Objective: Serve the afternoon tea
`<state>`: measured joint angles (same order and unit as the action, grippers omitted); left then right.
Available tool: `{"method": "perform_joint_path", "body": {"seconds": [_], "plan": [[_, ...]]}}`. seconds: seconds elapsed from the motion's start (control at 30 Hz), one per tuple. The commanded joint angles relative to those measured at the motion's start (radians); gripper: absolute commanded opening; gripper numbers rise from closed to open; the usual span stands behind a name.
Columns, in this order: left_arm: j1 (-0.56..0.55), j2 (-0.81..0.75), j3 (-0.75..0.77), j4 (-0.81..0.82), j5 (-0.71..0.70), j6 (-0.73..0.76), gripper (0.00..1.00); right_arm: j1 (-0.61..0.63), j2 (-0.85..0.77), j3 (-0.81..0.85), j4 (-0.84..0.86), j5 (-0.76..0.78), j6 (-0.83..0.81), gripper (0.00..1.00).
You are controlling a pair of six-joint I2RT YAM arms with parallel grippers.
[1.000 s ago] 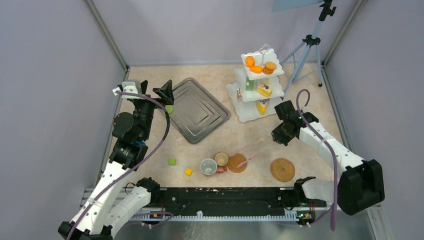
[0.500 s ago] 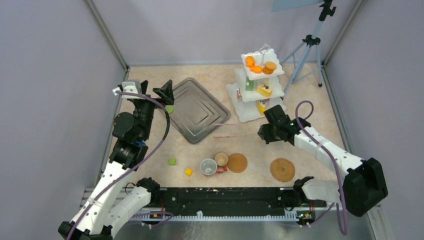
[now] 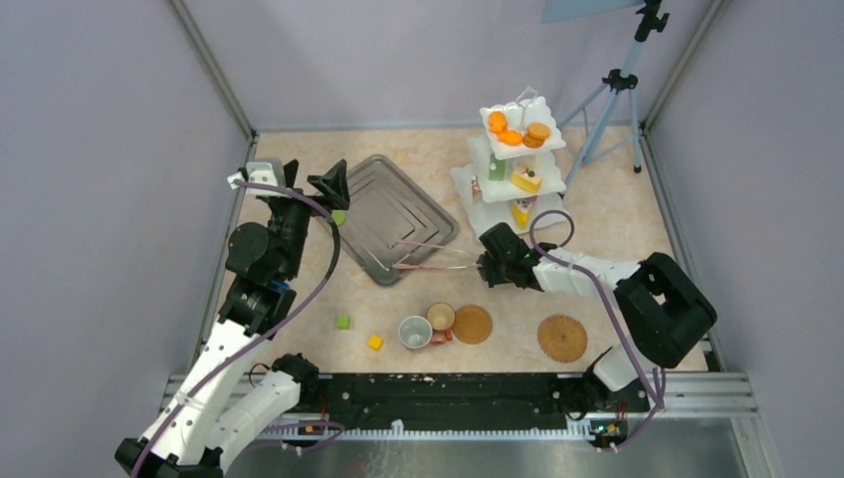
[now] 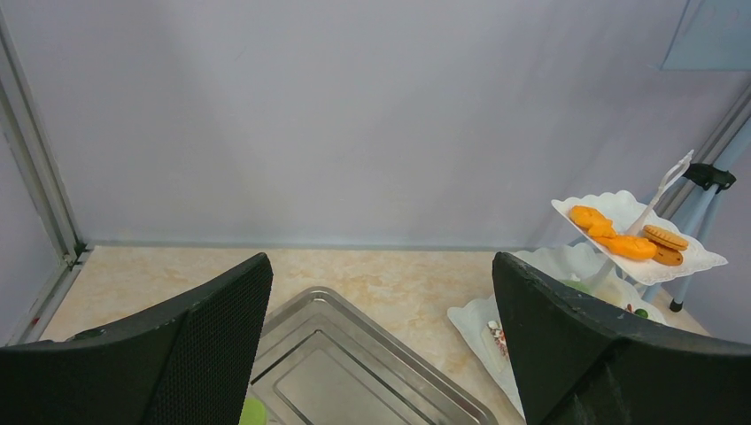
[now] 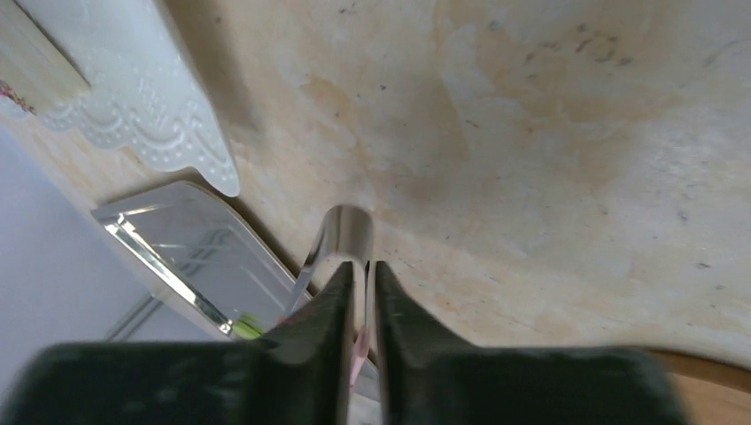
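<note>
The white three-tier stand (image 3: 549, 149) stands at the back right with orange rounds (image 3: 510, 129) on the top tier and a yellow cake wedge (image 3: 527, 180) on the middle tier. Two small cups (image 3: 414, 332) (image 3: 441, 317) sit at the front centre beside a brown woven mat (image 3: 473, 325). A second mat (image 3: 562, 338) lies to the right. My right gripper (image 3: 489, 267) (image 5: 359, 270) is opening at the steel end of the pink tongs (image 3: 433, 249) (image 5: 345, 232), whose arms reach over the tray's near corner. My left gripper (image 3: 296, 179) (image 4: 379, 266) is open and empty above the tray's left edge.
The grey steel tray (image 3: 398, 214) (image 4: 354, 372) lies at centre left, with a green bit (image 3: 338, 216) at its left edge. A green cube (image 3: 342, 322) and a yellow cube (image 3: 375, 343) lie at the front left. A tripod (image 3: 612, 100) stands at the back right. The stand (image 4: 700, 261) shows in the left wrist view.
My right gripper has carried the pink tongs from beside the centre mat leftward to the tray's near corner. The left arm has not moved.
</note>
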<state>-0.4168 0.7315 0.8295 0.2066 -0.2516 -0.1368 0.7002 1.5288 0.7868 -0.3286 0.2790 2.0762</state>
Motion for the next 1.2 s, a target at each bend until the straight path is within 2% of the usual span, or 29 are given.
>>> {"method": "perform_joint_path", "body": {"seconds": [0.0, 0.07, 0.1, 0.17, 0.2, 0.27, 0.3, 0.37, 0.4, 0.47, 0.5, 0.53, 0.6, 0.67, 0.77, 0.87, 0.97, 1.17], "plan": [[-0.005, -0.003, 0.027, 0.027, 0.000, -0.004, 0.99, 0.027, 0.023, 0.002, 0.147, 0.067, 0.506, 0.33], [-0.005, -0.007, 0.027, 0.026, -0.002, -0.004, 0.99, 0.035, 0.004, -0.048, 0.235, 0.094, 0.466, 0.61], [-0.005, -0.006, 0.027, 0.026, -0.004, -0.002, 0.99, 0.035, -0.015, -0.073, 0.261, 0.094, 0.442, 0.72], [-0.007, -0.004, 0.027, 0.025, -0.011, 0.001, 0.99, 0.035, -0.080, -0.110, 0.283, 0.108, 0.310, 0.86], [-0.005, -0.002, 0.027, 0.026, -0.012, 0.002, 0.99, 0.035, -0.125, -0.119, 0.273, 0.127, 0.217, 0.89], [-0.006, 0.001, 0.029, 0.027, -0.006, 0.004, 0.99, 0.035, -0.240, -0.074, 0.141, 0.154, -0.067, 0.95], [-0.007, 0.004, 0.029, 0.025, -0.006, 0.004, 0.99, 0.034, -0.274, -0.037, 0.070, 0.160, -0.251, 0.97], [-0.007, 0.004, 0.030, 0.024, -0.004, 0.002, 0.99, 0.035, -0.335, 0.008, 0.103, 0.129, -0.726, 0.98], [-0.006, 0.006, 0.030, 0.023, -0.001, 0.001, 0.99, 0.035, -0.354, 0.008, 0.168, 0.060, -0.993, 0.98], [-0.006, 0.014, 0.032, 0.022, 0.007, -0.003, 0.99, 0.036, -0.373, 0.015, 0.224, -0.186, -1.510, 0.98], [-0.006, 0.018, 0.034, 0.021, 0.012, -0.004, 0.99, 0.036, -0.369, 0.028, 0.179, -0.308, -1.705, 0.98], [-0.005, 0.022, 0.034, 0.019, 0.016, -0.008, 0.99, 0.036, -0.354, 0.062, 0.102, -0.368, -1.861, 0.98], [-0.004, 0.028, 0.037, 0.015, 0.023, -0.010, 0.99, 0.036, -0.319, 0.108, -0.022, -0.318, -2.107, 0.98], [-0.004, 0.034, 0.036, 0.015, 0.020, -0.010, 0.99, 0.036, -0.276, 0.157, -0.060, -0.225, -2.233, 0.98], [-0.004, 0.047, 0.037, 0.013, 0.011, -0.002, 0.99, 0.035, -0.237, 0.153, 0.036, -0.267, -2.403, 0.99], [-0.005, 0.047, 0.037, 0.012, 0.016, -0.003, 0.99, 0.035, -0.205, 0.081, 0.164, -0.422, -2.609, 0.99], [-0.005, 0.041, 0.035, 0.014, 0.013, -0.003, 0.99, 0.013, -0.161, 0.043, 0.309, -0.529, -2.695, 0.99], [-0.005, 0.028, 0.036, 0.017, 0.015, -0.004, 0.99, -0.063, 0.013, 0.155, 0.222, -0.742, -2.786, 0.99]]}}
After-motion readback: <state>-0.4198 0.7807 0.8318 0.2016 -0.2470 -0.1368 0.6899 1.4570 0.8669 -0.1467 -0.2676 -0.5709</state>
